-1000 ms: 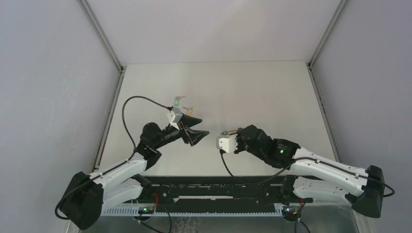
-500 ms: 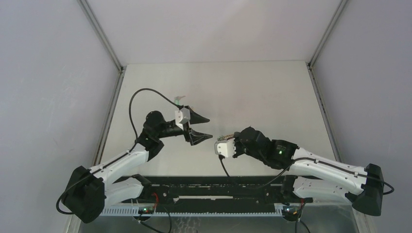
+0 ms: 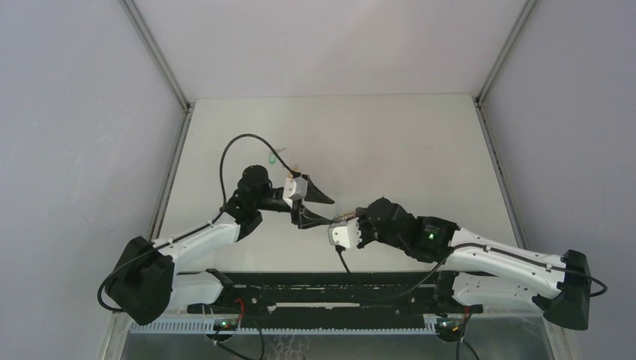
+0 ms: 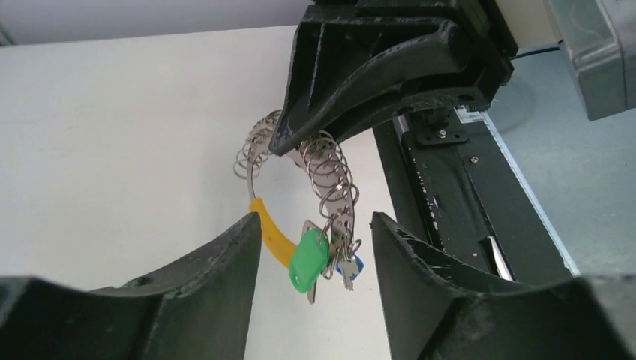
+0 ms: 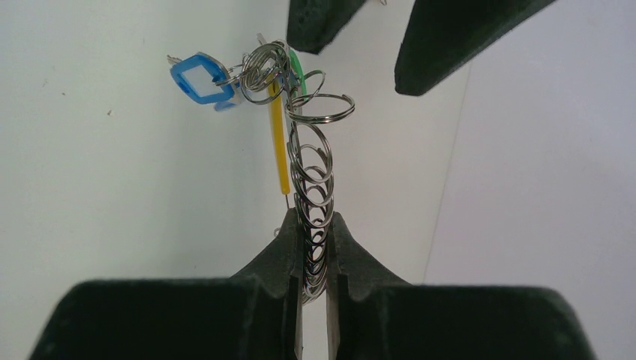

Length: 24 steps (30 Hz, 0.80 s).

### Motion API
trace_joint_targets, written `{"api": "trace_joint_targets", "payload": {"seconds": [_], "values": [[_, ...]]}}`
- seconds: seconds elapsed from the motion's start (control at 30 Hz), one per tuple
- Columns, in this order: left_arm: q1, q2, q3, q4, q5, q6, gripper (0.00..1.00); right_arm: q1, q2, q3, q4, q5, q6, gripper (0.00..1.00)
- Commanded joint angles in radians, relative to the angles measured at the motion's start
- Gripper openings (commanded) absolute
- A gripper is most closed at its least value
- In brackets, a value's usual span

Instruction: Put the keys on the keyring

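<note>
The keyring (image 4: 322, 180) is a wire loop strung with several small silver rings, a yellow sleeve (image 4: 270, 236), a blue tag (image 5: 196, 77) and a green-tagged key (image 4: 307, 260). My right gripper (image 5: 315, 229) is shut on its stack of rings and holds it off the table; it also shows in the top view (image 3: 349, 220). My left gripper (image 4: 315, 225) is open, and its fingers (image 4: 225, 277) flank the hanging tags without touching them; in the top view it (image 3: 330, 211) points right at the ring. A loose green-tagged key (image 3: 271, 160) lies on the table behind the left wrist. The orange-tagged keys are mostly hidden.
The black rail (image 3: 337, 289) with the arm bases runs along the table's near edge (image 4: 450, 195). The left arm's cable (image 3: 232, 146) arches over the loose keys. Grey walls enclose the white table (image 3: 390, 142) on three sides.
My left arm has swung right and nearer, bringing its open fingers around the hanging keyring. My right gripper has shifted slightly left and nearer, still holding the ring.
</note>
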State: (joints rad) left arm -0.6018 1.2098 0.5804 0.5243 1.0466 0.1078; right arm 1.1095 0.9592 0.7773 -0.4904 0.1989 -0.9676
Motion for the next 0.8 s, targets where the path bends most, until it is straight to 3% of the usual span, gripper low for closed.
{"api": "trace_joint_targets", "payload": {"seconds": [0.0,0.23,0.47,0.77], "values": [[-0.01,0.022,0.075,0.019,0.08,0.04,0.56,0.018,0.007,0.048,0.044,-0.012,-0.017,0.0],[-0.019,0.065,0.102,0.019,0.113,0.017,0.48,0.027,0.013,0.048,0.044,-0.018,-0.02,0.0],[-0.03,0.09,0.115,0.014,0.156,0.0,0.48,0.029,0.016,0.048,0.04,-0.011,-0.016,0.0],[-0.04,0.119,0.176,-0.174,0.17,0.104,0.44,0.033,0.013,0.048,0.041,-0.01,-0.016,0.0]]}}
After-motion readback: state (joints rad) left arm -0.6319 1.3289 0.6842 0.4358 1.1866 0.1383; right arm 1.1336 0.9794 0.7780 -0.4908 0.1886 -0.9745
